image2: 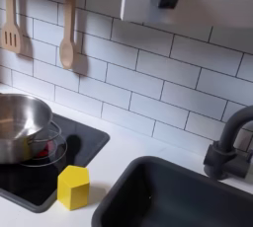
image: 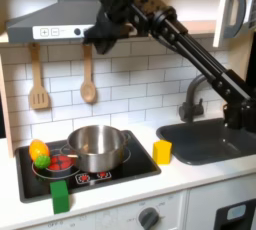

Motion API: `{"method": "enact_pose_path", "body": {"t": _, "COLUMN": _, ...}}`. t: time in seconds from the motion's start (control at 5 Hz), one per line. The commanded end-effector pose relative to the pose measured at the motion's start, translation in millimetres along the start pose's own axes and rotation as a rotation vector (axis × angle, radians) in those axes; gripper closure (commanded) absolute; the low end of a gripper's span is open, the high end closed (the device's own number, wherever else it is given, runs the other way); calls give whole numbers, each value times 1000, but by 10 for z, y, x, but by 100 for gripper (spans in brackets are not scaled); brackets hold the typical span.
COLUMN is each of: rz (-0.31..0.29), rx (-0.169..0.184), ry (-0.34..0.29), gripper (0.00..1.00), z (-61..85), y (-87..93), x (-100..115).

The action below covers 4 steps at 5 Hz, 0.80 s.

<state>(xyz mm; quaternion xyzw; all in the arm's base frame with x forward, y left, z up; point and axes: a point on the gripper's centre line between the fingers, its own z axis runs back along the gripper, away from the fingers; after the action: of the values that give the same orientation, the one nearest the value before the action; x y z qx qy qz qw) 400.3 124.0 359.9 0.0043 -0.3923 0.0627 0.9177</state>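
One gripper (image: 103,36) hangs high above the silver pot (image: 97,146) in the first exterior view, grasping nothing, though whether its fingers are spread cannot be told. A yellow block (image: 162,152) sits right of the pot on the stove (image: 120,174).

Black arm stretched high, gripper pointing down

In the first exterior view the arm rises from its base at the first exterior view's right edge, climbs in a long diagonal toward the upper left, and bends at a bulky elbow near the top of the frame. From there the wrist turns downward, so the gripper (image: 100,44) hangs with its fingers aimed at the surface far below, well clear of it. The fingers look close together, but at this size and against the dark body it is not possible to tell whether a gap remains between them. Nothing visible sits between the fingertips.
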Motion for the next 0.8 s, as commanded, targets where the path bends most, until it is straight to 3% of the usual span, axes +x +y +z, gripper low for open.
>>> {"method": "enact_pose_path", "body": {"t": 0.0, "rz": -39, "rx": -22, "ry": 58, "gripper": 100, "z": 198, "y": -146, "x": -391}}
{"method": "enact_pose_path", "body": {"t": 0.6, "rz": -58, "rx": -56, "ry": 192, "gripper": 100, "z": 238, "y": -287, "x": -904}}
